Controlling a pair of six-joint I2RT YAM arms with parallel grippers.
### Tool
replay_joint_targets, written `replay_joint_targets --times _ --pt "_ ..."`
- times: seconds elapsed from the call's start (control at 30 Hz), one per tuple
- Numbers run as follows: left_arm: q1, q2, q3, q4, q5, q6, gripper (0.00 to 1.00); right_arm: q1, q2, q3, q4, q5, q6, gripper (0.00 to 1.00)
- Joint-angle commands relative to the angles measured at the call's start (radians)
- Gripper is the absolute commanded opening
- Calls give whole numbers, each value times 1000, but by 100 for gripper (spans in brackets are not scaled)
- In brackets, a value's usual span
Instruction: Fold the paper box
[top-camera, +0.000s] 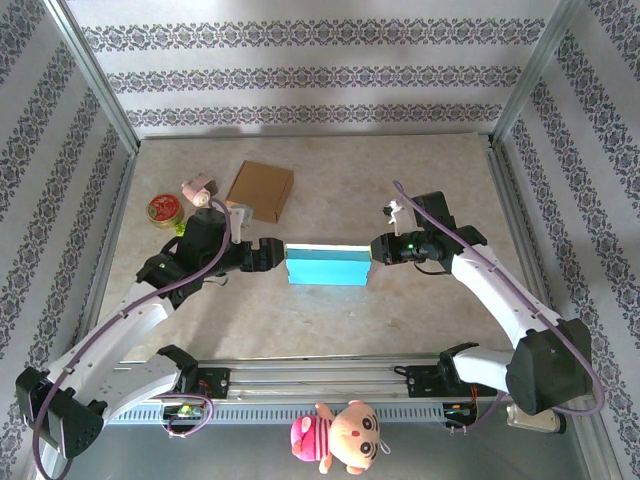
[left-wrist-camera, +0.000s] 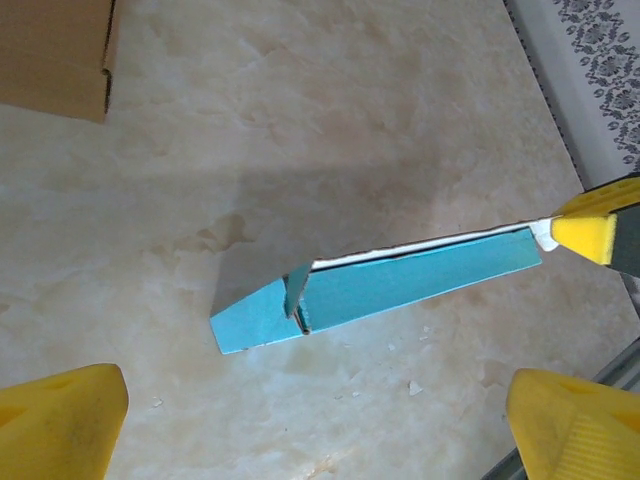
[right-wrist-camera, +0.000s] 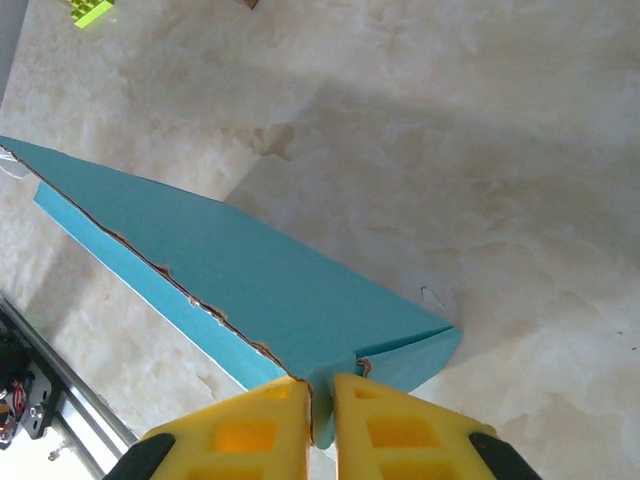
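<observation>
Top external: blue paper box (top-camera: 327, 266) sits mid-table between both arms. Right gripper (top-camera: 378, 248) at its 3 o'clock end is clamped on that edge, likely anchoring it. Left gripper (top-camera: 275, 255) at 9 o'clock, jaws spread wide, looks ready to work the end flap.

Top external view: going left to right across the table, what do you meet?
round tin → pink roll → brown cardboard box → blue paper box → right gripper. The left gripper is left out, since it overlaps the brown cardboard box's span.
</observation>
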Motion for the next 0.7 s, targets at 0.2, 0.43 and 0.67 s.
replay_joint_targets --times 0.2,0.43,0.67 --pt "12 104 24 54 66 34 70 11 0 -1 0 15 2 14" --pt "12 203 65 62 49 97 56 14 12 14 -3 11 2 15" --pt "12 279 79 101 41 122 40 19 16 18 -15 13 -3 15"
